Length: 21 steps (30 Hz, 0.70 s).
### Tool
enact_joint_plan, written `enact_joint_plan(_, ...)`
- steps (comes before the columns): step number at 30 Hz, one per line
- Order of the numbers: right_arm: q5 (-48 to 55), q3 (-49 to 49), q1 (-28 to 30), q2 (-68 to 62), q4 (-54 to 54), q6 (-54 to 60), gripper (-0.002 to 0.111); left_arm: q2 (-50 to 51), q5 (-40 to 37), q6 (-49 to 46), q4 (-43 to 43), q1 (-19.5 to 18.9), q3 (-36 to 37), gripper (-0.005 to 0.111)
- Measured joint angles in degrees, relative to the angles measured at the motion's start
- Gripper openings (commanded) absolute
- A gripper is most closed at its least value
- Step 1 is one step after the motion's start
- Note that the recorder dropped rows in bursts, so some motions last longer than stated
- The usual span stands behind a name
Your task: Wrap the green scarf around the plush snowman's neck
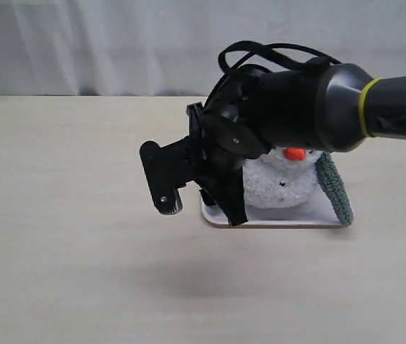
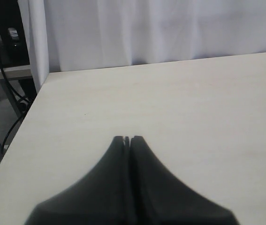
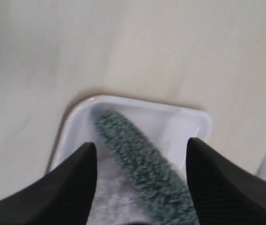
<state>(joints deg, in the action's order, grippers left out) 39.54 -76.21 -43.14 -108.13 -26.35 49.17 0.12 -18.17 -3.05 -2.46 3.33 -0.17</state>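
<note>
over the tray: jaws astride the scarf end, nothing pinched yet

on the pale wooden table [image 1: 59,272], the black right gripper [image 3: 141,146] hangs above the flat white rectangular tray [image 1: 281,218], its jaws spread wide and holding nothing. the fluffy white two-ball plush snowman [image 1: 278,183] is on that tray. the long fuzzy grey-green plush scarf [image 3: 123,136] lies across its white pile, with one end resting in the tray between the spread jaws and touching neither. in the exterior view another length of it hangs down the snowman's side, on the right of that view, to the tray's edge. the neck is hidden behind the arm, so i cannot tell how far round the scarf goes.

the step in hand looks like taking up that loose end. to do it well, come straight down with one jaw on each side of the strip and close across its narrow width just short of the tip. stay clear of the white plush under it, since catching that would likely drag the snowman. lift only enough to clear the body, then lead the end round the crease below the head without pulling hard. the black left gripper [image 2: 127,139], jaws pressed together over bare table well apart from the tray, steadies nothing.

counted: one table, two grippers, one tray, one snowman, one scarf, one orange carrot nose [image 1: 295,153].
</note>
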Motion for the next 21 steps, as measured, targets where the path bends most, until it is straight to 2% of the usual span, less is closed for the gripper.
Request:
enact_joint_plan(6, -1.0, 0.0, -0.6, -3.9, -7.9, 0.0, 0.054, 0.0, 0.0, 0.0, 0.0, 0.0, 0.0, 0.000)
enact_joint_plan(21, 0.7, 0.0, -0.6, -9.4, -17.3, -3.6, 0.054, 0.0, 0.0, 0.0, 0.0, 0.0, 0.0, 0.000)
